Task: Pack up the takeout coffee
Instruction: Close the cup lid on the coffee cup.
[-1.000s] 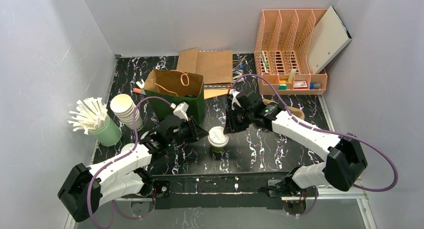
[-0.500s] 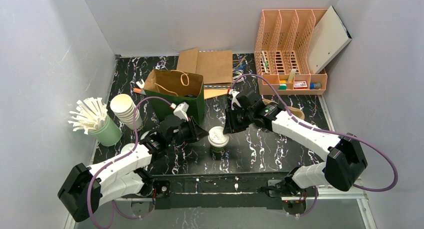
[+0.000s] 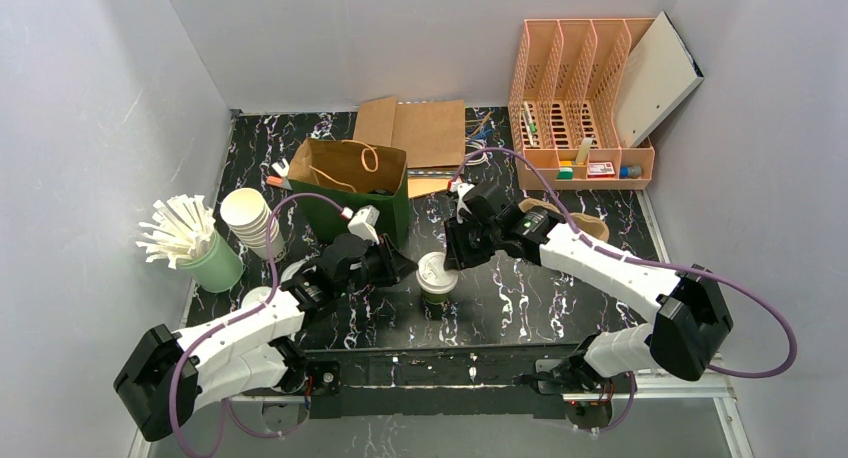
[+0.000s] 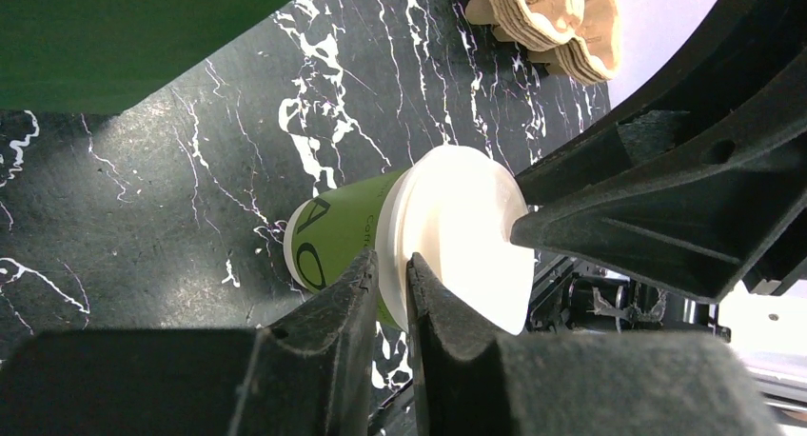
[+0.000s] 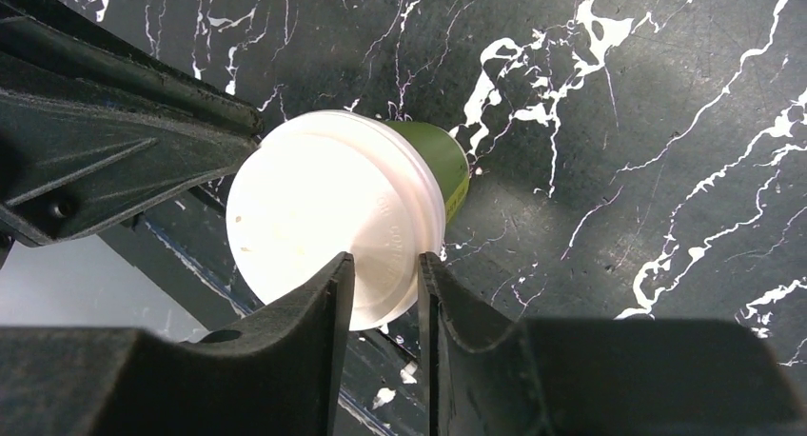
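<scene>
Your coffee cup (image 3: pixel 437 288) stands upright on the black marbled surface (image 3: pixel 560 298), about midway between the two arms and toward the near edge, with its white lid (image 3: pixel 436 270) on. The left jaws come at it from the left and are drawn almost together, leaving only a slit. In the left wrist view the lid's rim shows beyond that slit, both fingertips at the lid's near side, so they are not pinched on the rim. The right jaws reach down from behind and to the right, a narrow way apart and holding nothing, with their tips at the lid's edge. You cannot tell whether they touch it. The green paper bag (image 3: pixel 340 163) stands open behind the cup, apart from it.
</scene>
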Available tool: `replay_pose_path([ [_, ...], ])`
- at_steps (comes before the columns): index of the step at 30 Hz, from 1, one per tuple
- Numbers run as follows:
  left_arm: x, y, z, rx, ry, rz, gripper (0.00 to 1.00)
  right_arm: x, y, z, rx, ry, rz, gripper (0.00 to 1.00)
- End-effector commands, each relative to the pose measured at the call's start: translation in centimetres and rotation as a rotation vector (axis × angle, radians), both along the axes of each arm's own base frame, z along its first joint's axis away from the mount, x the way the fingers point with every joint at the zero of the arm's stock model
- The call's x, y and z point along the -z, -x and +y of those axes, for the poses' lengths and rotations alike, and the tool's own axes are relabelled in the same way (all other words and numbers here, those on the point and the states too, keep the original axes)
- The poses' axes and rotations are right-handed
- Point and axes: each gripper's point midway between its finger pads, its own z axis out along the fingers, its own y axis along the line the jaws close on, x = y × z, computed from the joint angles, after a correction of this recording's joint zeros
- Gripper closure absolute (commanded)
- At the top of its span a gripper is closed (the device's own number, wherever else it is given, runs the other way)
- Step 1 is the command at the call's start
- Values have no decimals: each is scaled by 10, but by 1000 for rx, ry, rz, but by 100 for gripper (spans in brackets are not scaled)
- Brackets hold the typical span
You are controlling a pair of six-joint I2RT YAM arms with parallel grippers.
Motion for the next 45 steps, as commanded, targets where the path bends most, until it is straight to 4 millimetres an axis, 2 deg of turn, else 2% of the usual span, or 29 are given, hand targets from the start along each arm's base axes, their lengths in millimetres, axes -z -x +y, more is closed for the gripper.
replay_pose_path([
  [1,70,23,37,-15,-271,125,85,20,8,-8,-17,110,17,58],
  [7,73,25,38,-19,-290,117,86,15,14,-3,-47,99,7,44],
  [12,74,26,37,-17,-302,114,86,14,20,2,-82,97,1,39],
  [20,72,25,34,-15,-306,104,86,23,24,-1,-92,220,-41,29],
  [29,67,24,31,-14,-304,91,86,31,25,-5,-87,318,-90,28],
  [36,56,21,27,-13,-289,69,86,42,31,-10,-91,363,-91,26],
  [39,51,20,29,-18,-298,63,85,36,31,-10,-81,348,-104,25],
  [45,23,10,26,-25,-299,10,83,1,24,8,-70,216,-166,24],
])
